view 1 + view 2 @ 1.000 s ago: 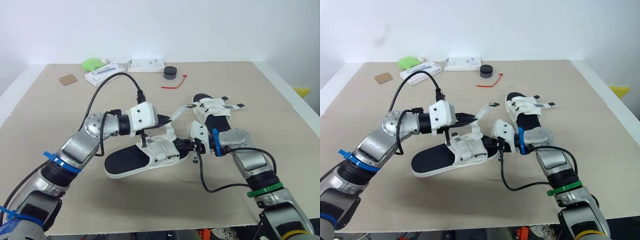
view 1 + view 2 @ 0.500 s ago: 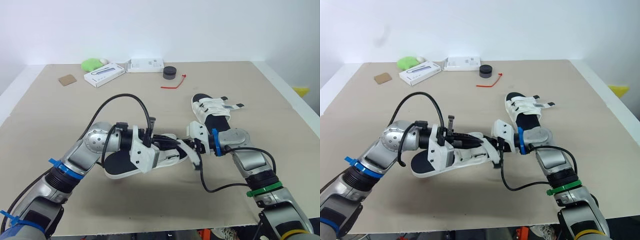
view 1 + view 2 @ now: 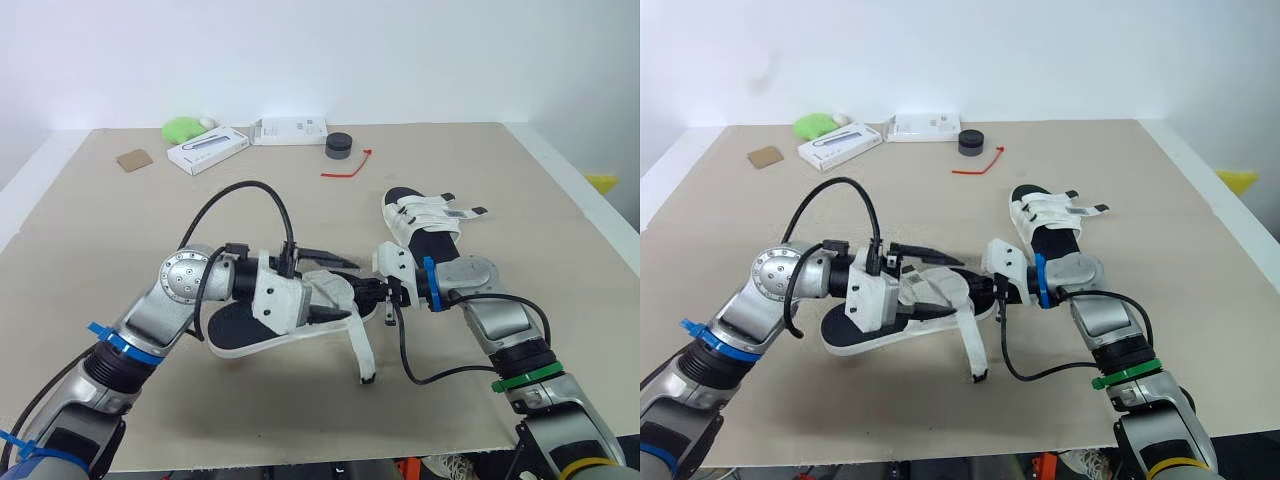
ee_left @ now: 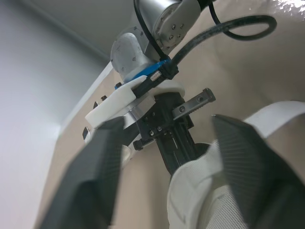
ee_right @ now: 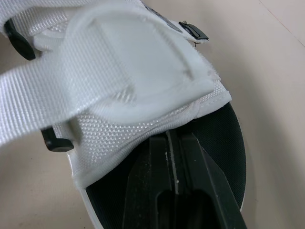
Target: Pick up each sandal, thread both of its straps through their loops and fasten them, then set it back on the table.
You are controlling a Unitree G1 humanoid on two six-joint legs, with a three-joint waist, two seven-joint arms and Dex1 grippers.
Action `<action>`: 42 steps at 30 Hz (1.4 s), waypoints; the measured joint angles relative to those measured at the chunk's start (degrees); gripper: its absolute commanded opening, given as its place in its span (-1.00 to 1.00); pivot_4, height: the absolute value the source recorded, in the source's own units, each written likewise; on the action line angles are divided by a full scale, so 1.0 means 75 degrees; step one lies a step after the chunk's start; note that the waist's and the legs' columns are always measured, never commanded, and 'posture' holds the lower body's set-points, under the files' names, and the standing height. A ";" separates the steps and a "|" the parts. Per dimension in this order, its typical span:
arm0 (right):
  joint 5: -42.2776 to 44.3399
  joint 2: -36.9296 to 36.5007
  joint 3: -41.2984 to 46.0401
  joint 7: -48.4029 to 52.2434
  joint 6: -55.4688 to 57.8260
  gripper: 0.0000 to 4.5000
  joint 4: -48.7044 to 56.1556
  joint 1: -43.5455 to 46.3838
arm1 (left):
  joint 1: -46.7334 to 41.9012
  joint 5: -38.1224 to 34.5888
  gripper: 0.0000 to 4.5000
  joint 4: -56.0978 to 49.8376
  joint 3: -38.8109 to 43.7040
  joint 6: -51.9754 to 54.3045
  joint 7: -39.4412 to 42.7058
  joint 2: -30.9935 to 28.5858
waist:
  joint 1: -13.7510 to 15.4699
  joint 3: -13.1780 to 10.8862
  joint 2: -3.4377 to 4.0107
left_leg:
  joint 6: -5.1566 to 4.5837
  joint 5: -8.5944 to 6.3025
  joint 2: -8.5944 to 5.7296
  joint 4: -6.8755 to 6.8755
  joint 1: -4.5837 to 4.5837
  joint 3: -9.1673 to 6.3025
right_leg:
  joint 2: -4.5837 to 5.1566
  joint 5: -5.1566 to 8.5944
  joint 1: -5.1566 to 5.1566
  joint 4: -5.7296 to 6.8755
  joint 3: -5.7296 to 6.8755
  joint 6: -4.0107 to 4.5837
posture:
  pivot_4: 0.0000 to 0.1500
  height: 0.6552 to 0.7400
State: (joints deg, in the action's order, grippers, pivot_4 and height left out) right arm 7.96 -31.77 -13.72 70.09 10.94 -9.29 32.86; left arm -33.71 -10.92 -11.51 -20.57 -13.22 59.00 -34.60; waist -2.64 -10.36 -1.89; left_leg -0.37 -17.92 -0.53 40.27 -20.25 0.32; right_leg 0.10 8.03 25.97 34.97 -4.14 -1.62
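1. Sandal (image 3: 245, 325): its black sole lies between the two grippers, with the front end raised off the table (image 3: 500, 180). The right gripper (image 3: 370, 291) is clamped on that front end. The left gripper (image 3: 350, 288) is spread wide over the white upper, grasping nothing. The sandal looks light, with a stiff sole and limp webbing. The sole edge is probably the surest hold, and the strap should be pinched near its tip.
2. Second sandal (image 3: 428, 222): it lies flat just beyond the right gripper, close enough to be bumped.
3. Loose strap (image 3: 360, 350): it dangles below both grippers, unthreaded, and may flop away.
4. White boxes (image 3: 208, 149): they sit far beyond the left gripper, out of the way.
5. Black puck (image 3: 340, 145) and red tie (image 3: 350, 167): they are well beyond both grippers and no obstacle.
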 measured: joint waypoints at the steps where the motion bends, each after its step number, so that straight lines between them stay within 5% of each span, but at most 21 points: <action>1: -0.0005 0.0000 -0.0002 0.0008 -0.0005 -1.00 -0.0010 0.0008 | 0.0030 -0.0320 0.97 -0.0112 0.0133 0.0550 -0.0021 0.0013 | 0.0001 0.0000 0.0000 | 0.0000 0.0000 0.0000 0.0000 0.0000 -0.0002 | -0.0001 0.0000 -0.0001 0.0000 0.0002 0.0000 | 1.00 1.00; 7: -0.0013 0.0043 -0.0032 0.0068 -0.0042 -1.00 -0.0144 0.0093 | -0.0153 -0.2780 0.97 -0.0362 0.1162 0.4360 -0.0603 0.0145 | -0.0004 0.0000 0.0000 | 0.0000 0.0000 0.0010 0.0006 0.0003 -0.0005 | -0.0014 0.0001 0.0000 0.0005 0.0005 0.0001 | 1.00 1.00; 15: -0.0001 0.0064 -0.0038 0.0076 -0.0042 -1.00 -0.0130 0.0086 | -0.0119 -0.7287 0.97 0.0076 0.2948 1.0146 -0.1288 -0.0990 | -0.0015 -0.0001 0.0001 | -0.0003 -0.0003 0.0026 0.0005 0.0000 -0.0016 | -0.0027 0.0008 0.0010 0.0012 0.0013 0.0012 | 1.00 1.00; 17: -0.0003 0.0063 -0.0039 0.0076 -0.0040 -1.00 -0.0127 0.0090 | 0.0282 -0.7513 0.97 -0.0159 0.3104 1.0478 -0.1270 -0.1274 | -0.0016 -0.0001 0.0001 | -0.0001 -0.0004 0.0024 0.0005 0.0002 -0.0016 | -0.0024 0.0010 0.0009 0.0011 0.0012 0.0015 | 1.00 1.00; 20: -0.0002 0.0054 -0.0031 0.0076 -0.0042 -1.00 -0.0130 0.0078 | 0.1262 -0.6807 0.97 -0.0887 0.2987 0.9940 -0.0995 -0.1518 | -0.0010 0.0000 -0.0001 | 0.0009 -0.0007 0.0022 0.0006 0.0005 -0.0014 | -0.0022 0.0014 0.0006 0.0012 0.0011 0.0022 | 1.00 1.00; 24: -0.0003 0.0059 -0.0032 0.0038 -0.0040 -1.00 -0.0129 0.0065 | 0.2261 -0.3897 0.97 -0.0947 0.2417 0.6814 -0.0747 -0.1536 | 0.0003 0.0000 -0.0001 | 0.0023 0.0001 0.0020 0.0006 0.0012 -0.0009 | -0.0027 0.0013 0.0001 0.0012 0.0017 0.0048 | 1.00 1.00; 31: 0.0003 0.0079 -0.0033 0.0024 -0.0043 -1.00 -0.0122 0.0052 | 0.2339 -0.1689 0.97 -0.0148 0.2003 0.3991 -0.0615 -0.1085 | 0.0007 0.0001 0.0000 | 0.0019 -0.0001 0.0027 0.0005 0.0007 0.0002 | -0.0032 0.0009 0.0001 0.0012 0.0023 0.0047 | 1.00 1.00; 37: 0.0001 0.0075 -0.0032 0.0021 -0.0045 -1.00 -0.0122 0.0051 | 0.2165 -0.0746 0.97 0.0601 0.1572 0.2743 -0.0479 -0.0579 | 0.0005 0.0001 -0.0001 | 0.0016 -0.0003 0.0027 0.0005 0.0007 -0.0001 | -0.0027 0.0003 0.0001 0.0010 0.0016 0.0038 | 1.00 1.00; 42: 0.0002 0.0062 -0.0032 0.0007 -0.0043 -1.00 -0.0106 0.0041 | 0.1731 -0.0444 0.21 0.1188 0.1454 0.2411 -0.0463 -0.0108 | 0.0007 0.0002 -0.0002 | 0.0016 -0.0002 0.0026 0.0006 0.0007 -0.0003 | -0.0026 0.0000 0.0000 0.0011 0.0016 0.0034 | 1.00 1.00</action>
State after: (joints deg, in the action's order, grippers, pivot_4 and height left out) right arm 7.98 -31.31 -13.96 70.14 10.61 -10.08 33.17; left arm -20.73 -14.25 -2.60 -9.66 4.86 55.53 -35.41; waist -2.58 -10.35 -1.91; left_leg -0.25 -17.94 -0.33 40.32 -20.20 0.30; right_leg -0.09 8.03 25.98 35.05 -4.02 -1.36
